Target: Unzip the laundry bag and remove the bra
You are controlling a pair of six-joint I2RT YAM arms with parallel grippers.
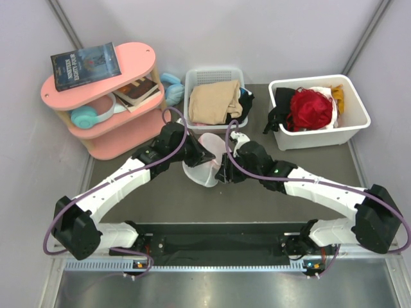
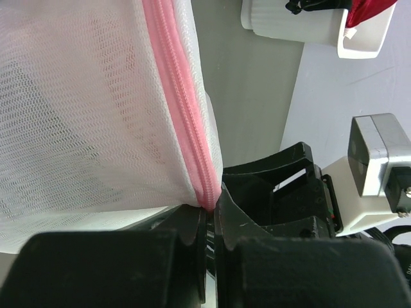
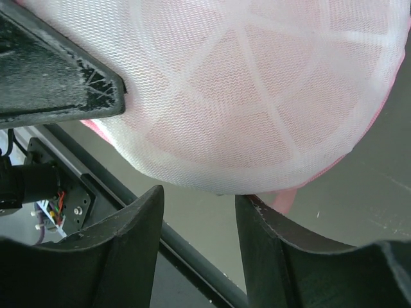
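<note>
In the overhead view's centre, the left gripper (image 2: 210, 215) pinches the laundry bag (image 2: 83, 115) by its pink zipper (image 2: 183, 128); the right gripper (image 3: 199, 212) is spread beside it.

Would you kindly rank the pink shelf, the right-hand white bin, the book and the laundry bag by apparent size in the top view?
1. pink shelf
2. right-hand white bin
3. book and laundry bag look alike; the bag is partly hidden

I see bare table (image 1: 168, 200) open at lower centre, left arm (image 1: 122, 185) and right arm (image 1: 321, 189) converging mid-frame on the laundry bag (image 1: 203, 171), pink shelf (image 1: 103, 90) blocking upper left, basket (image 1: 191, 86) and white bin (image 1: 358, 120) crowding upper right.
</note>
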